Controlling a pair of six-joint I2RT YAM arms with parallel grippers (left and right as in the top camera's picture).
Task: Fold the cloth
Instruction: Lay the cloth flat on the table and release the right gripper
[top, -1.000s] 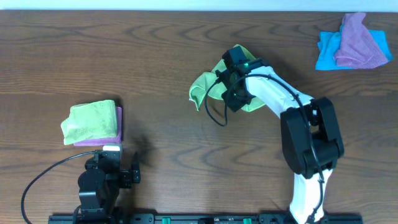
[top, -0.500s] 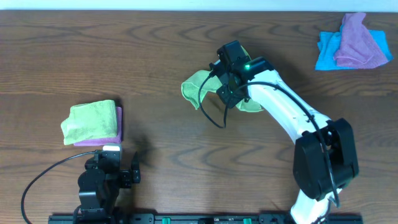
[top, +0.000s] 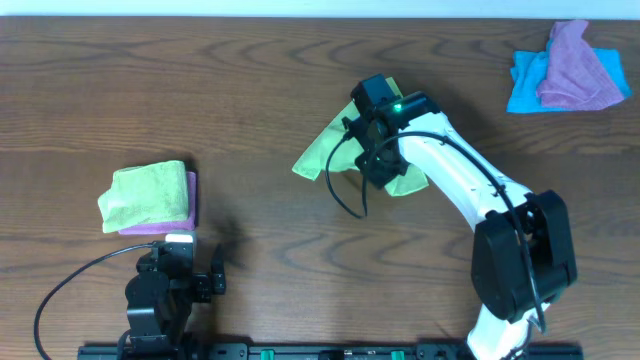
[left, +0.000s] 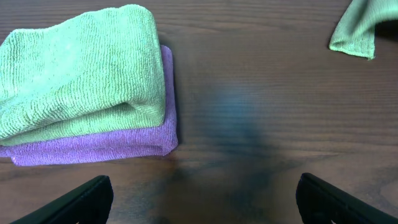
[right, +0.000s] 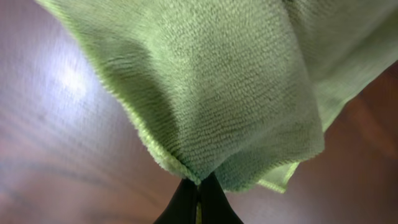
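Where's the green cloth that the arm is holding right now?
Overhead, the cloth is near mid-table, pinched by the right gripper, far from the folded stack at left.

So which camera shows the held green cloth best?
Overhead: the cloth shows nearly whole, partly under the right gripper. Right wrist shows only its pinched fold up close; left wrist, just one corner.

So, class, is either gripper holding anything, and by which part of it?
The right gripper pinches the green cloth at a fold of its edge. The left gripper is open, empty.
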